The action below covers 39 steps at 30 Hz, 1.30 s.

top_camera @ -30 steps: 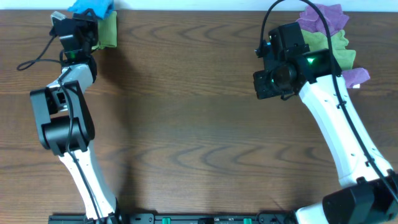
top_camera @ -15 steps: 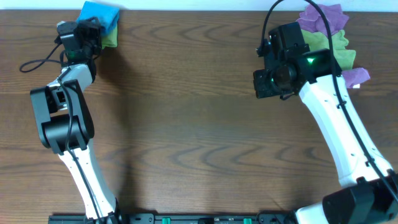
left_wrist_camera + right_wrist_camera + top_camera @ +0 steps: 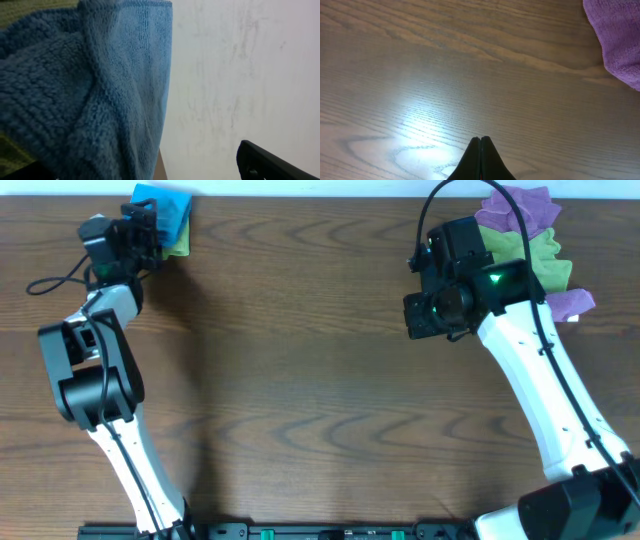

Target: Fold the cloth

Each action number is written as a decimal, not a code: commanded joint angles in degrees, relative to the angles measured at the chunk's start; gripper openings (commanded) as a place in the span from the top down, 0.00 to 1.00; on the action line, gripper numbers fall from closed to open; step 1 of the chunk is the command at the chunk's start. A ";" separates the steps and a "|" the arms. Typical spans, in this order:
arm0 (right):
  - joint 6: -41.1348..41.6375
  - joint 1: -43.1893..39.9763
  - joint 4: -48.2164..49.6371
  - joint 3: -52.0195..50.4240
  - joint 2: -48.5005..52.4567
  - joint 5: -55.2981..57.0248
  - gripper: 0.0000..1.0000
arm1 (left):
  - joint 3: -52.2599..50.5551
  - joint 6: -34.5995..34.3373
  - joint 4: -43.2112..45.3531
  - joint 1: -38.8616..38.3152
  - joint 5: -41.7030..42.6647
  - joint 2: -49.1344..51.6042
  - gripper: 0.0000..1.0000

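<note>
A blue cloth lies folded on a green cloth at the table's far left corner. My left gripper stands open just beside the blue cloth, holding nothing. The left wrist view is filled on its left by the blue cloth, with one dark fingertip far off to the right in front of a white wall. My right gripper hovers over bare wood, shut and empty; its jaws are pressed together.
A heap of purple and green cloths sits at the far right, behind the right arm; one purple edge shows in the right wrist view. The wooden table spreads between both arms. A black cable trails left of the left arm.
The left gripper has opened and let go of the blue cloth, which now rests on the green one. It has drawn back slightly to the left. The right arm is still.
</note>
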 commanded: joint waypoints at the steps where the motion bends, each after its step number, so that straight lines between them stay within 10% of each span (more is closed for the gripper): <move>1: 0.92 0.98 0.02 1.09 -1.03 -0.07 0.99 | 1.25 -0.20 0.00 1.55 5.29 -0.66 0.05; 25: -0.70 2.49 -2.71 1.11 -1.95 -0.04 0.98 | 1.25 24.28 -33.97 3.17 6.51 -16.81 0.05; 31: -3.89 2.05 -3.67 1.11 -6.84 4.33 0.32 | 1.25 43.52 -54.36 3.21 5.09 -25.59 0.05; 39: -9.46 -0.17 -7.45 1.09 -17.49 9.33 0.11 | 1.22 60.94 -77.22 2.38 -1.81 -43.80 0.05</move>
